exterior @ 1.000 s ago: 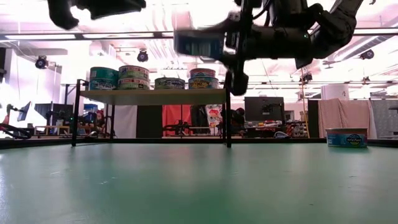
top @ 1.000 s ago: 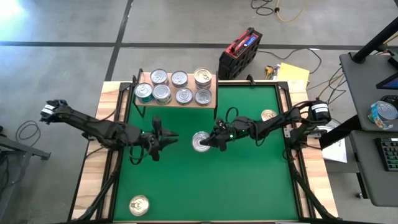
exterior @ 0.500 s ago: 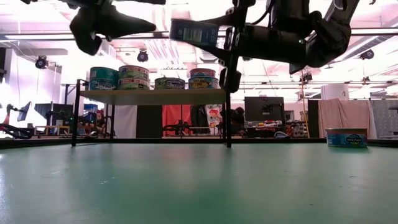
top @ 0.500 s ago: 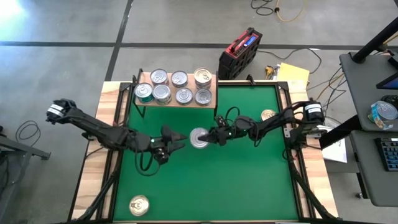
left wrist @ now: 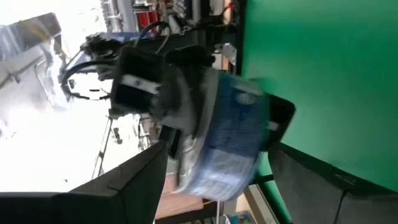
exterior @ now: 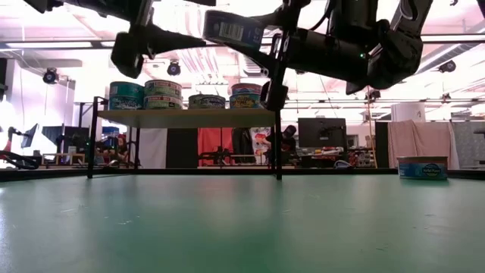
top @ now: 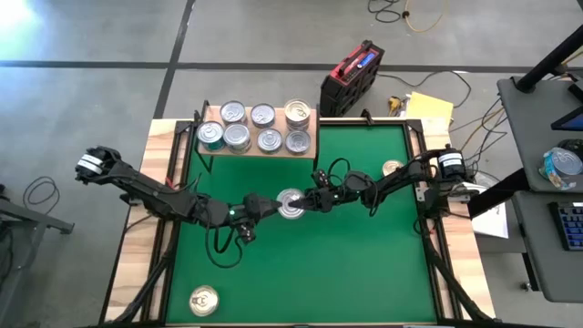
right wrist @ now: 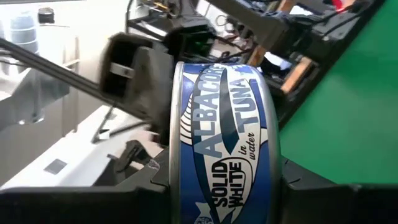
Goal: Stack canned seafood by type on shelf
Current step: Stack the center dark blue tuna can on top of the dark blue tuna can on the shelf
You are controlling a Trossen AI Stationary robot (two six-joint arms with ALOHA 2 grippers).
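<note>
Tuna tin (top: pixel 291 204), blue-labelled and silver-topped, hangs in mid-air over the middle of the green mat (top: pixel 364 273), pinched across its rim by the right claw (top: pixel 310 202), while the left claw (top: pixel 270 206) stands wide around its far side, not yet closed on it. Likely rigid, light, slick-walled; best gripped across the flat faces or rim. Shelf (top: pixel 305 111) with sorted tins (top: pixel 237 137) waits behind.

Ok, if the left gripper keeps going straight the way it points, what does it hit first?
Probably the tuna can held by the right gripper; the open left gripper points straight at it, mid-air.
</note>
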